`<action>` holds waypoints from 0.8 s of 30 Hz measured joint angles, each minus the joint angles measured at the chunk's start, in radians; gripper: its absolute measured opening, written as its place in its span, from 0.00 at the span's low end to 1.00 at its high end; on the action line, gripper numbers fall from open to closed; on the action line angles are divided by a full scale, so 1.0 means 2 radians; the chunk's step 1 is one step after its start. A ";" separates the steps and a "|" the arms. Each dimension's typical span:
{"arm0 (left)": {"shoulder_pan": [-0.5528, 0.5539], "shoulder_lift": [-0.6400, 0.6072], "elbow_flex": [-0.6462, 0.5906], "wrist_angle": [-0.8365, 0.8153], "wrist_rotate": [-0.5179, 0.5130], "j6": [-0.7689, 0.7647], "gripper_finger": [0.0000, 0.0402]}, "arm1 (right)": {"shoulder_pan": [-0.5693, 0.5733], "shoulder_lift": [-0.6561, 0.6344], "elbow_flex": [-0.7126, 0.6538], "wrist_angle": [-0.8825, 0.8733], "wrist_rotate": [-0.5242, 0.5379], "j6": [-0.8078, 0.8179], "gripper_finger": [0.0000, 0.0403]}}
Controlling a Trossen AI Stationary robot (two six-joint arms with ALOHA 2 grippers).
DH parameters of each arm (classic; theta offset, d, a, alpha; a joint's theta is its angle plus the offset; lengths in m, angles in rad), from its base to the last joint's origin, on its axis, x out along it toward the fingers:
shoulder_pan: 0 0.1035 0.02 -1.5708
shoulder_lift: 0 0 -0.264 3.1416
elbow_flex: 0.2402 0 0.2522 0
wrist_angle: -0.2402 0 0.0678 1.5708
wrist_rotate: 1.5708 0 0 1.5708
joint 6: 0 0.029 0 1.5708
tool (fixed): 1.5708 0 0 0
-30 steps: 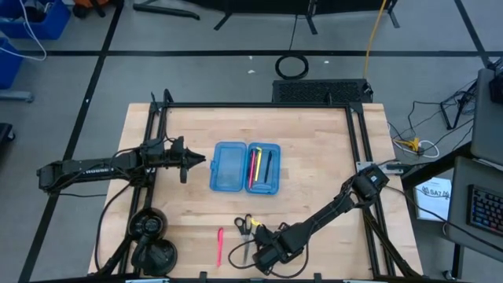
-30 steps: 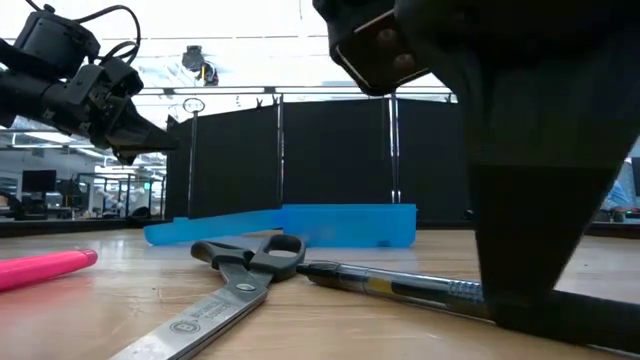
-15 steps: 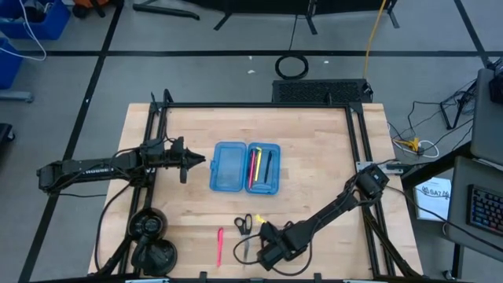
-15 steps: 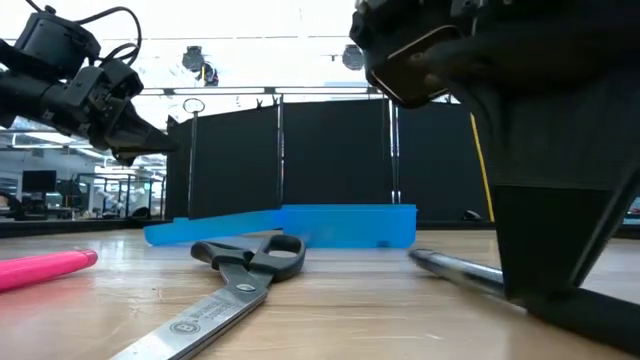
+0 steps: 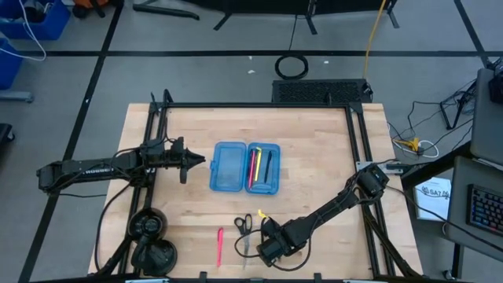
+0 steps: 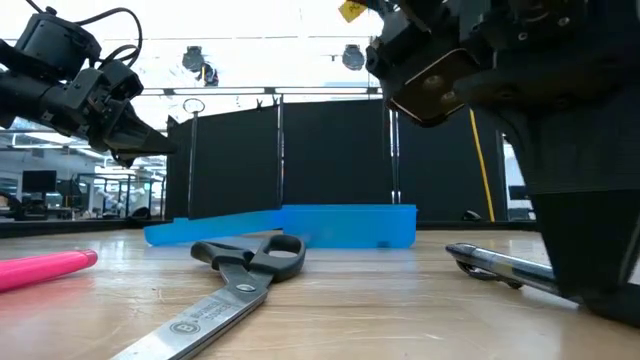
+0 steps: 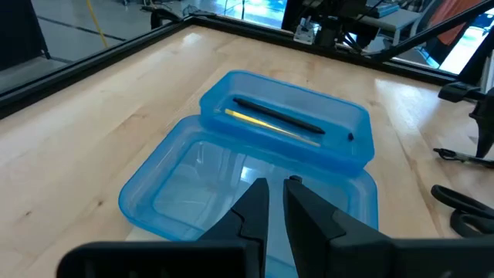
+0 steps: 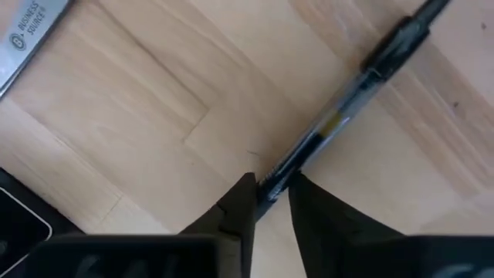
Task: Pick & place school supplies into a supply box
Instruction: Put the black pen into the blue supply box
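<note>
Since a second ago the right pincer point(image 8: 266, 193) has lowered slightly and closed on the slim black pen with a clear barrel point(image 8: 332, 123), near the wooden worktop's point(image 5: 314, 149) front edge, beside the black-handled scissors point(image 6: 235, 270) and pink marker point(image 5: 220, 246). Farther back, the translucent blue hinged case point(image 7: 255, 154) lies open: pens in one half, the other empty. Just left of it hovers the left pincer point(image 7: 275, 202), nearly together, holding nothing.

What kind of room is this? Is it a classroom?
More likely a robot lab or workshop than a classroom. Two dark robot arms work over a framed wooden table, cables trail across the taped floor, and rows of desks with monitors show in the room behind.
</note>
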 joint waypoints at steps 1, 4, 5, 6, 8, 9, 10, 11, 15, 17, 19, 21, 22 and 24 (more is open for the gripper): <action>0.000 0.000 0.000 0.000 0.000 0.000 0.12 | 0.002 0.000 0.000 0.000 0.001 0.005 0.15; 0.000 0.000 0.000 0.000 0.000 -0.001 0.12 | 0.004 0.000 0.000 0.001 0.005 0.019 0.11; 0.000 0.000 0.000 -0.001 0.000 -0.001 0.12 | 0.005 0.000 0.000 0.006 0.011 0.019 0.09; 0.000 0.000 0.000 -0.001 0.000 -0.001 0.12 | 0.006 -0.001 -0.002 0.016 0.022 0.018 0.06; 0.000 0.000 0.000 -0.002 0.000 -0.001 0.12 | 0.009 -0.005 -0.005 0.038 0.046 0.004 0.03; 0.000 0.000 0.000 -0.002 0.000 -0.001 0.12 | 0.009 -0.006 -0.005 0.051 0.052 0.000 0.03; 0.000 0.000 0.000 -0.003 0.000 -0.001 0.12 | 0.009 -0.008 -0.007 0.059 0.058 -0.001 0.03; 0.000 0.000 0.000 -0.003 0.000 -0.002 0.12 | 0.009 -0.010 -0.008 0.064 0.064 -0.001 0.03; 0.000 0.000 0.000 -0.003 0.001 -0.002 0.12 | 0.009 -0.023 -0.009 0.065 0.086 -0.001 0.03; 0.000 0.000 0.000 -0.003 0.001 -0.002 0.12 | 0.013 -0.036 -0.009 0.072 0.108 -0.002 0.03; 0.000 0.000 0.000 -0.003 0.000 -0.001 0.12 | 0.016 -0.050 -0.010 0.089 0.130 -0.004 0.01; 0.000 0.000 0.000 -0.003 0.000 -0.001 0.12 | 0.017 -0.064 -0.011 0.092 0.161 -0.007 0.01; 0.000 0.000 0.000 -0.003 0.000 -0.001 0.12 | 0.016 -0.067 -0.013 0.089 0.170 -0.010 0.01; 0.000 0.000 0.000 -0.003 0.000 -0.001 0.12 | 0.016 -0.076 -0.013 0.089 0.184 -0.011 0.01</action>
